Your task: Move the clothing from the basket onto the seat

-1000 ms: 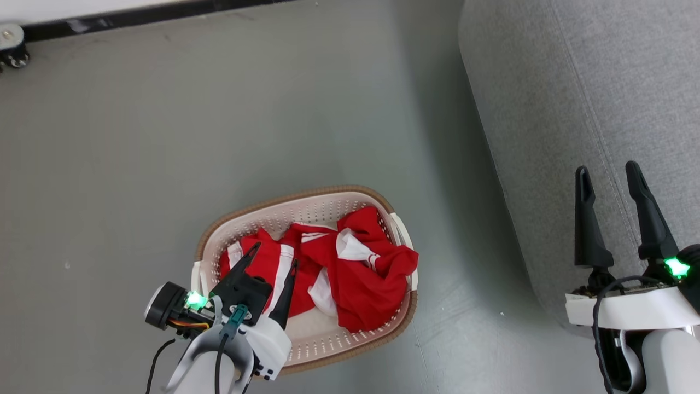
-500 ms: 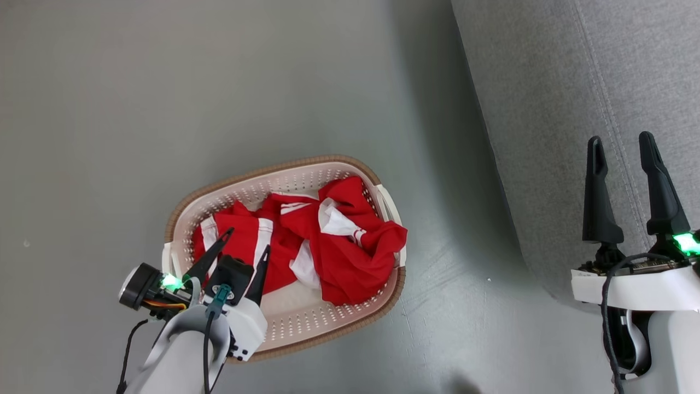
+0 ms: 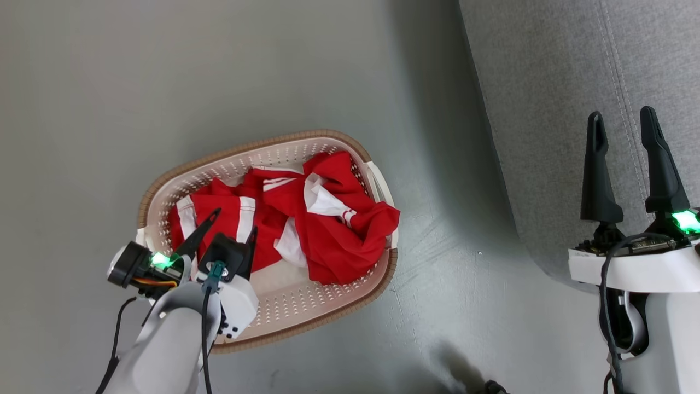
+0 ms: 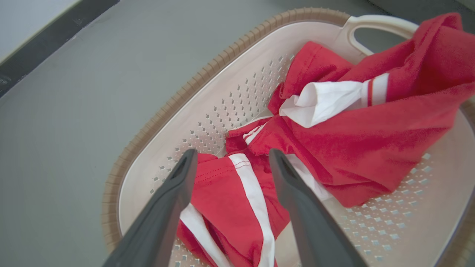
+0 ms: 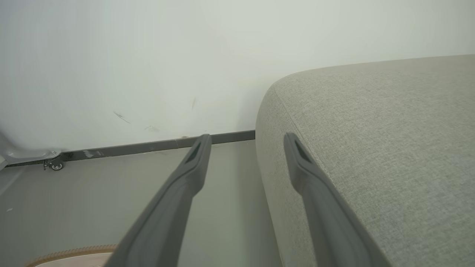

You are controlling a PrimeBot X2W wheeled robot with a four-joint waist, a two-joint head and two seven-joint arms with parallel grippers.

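Dropping in over the basket [image 3: 306, 303] now. The head camera has swung down and across in the last second, so the dark skirting [image 4: 44, 37] has slid off the top of the head view. The basket sits differently in the picture, yet it has not budged on the floor [image 3: 164, 82].

The real change is the left jaws. They look to have come almost straight down, and they stand wide apart, holding nothing. From the left wrist, the two dark fingers [image 4: 174, 193] straddle a red fold with a broad white stripe, and I cannot tell whether they touch it.

All the clothing [image 3: 328, 235] is in the basket, heaped toward the end nearest the sofa [image 3: 547, 82], with one fold spilling over the rim by that handle. Nothing lies on the sofa yet.

The right jaws hang wide and empty over the sofa's front edge, same as a second ago.

My read is that the approach is nearly done and the first grab comes next: a short drop, then a close on that striped fold.
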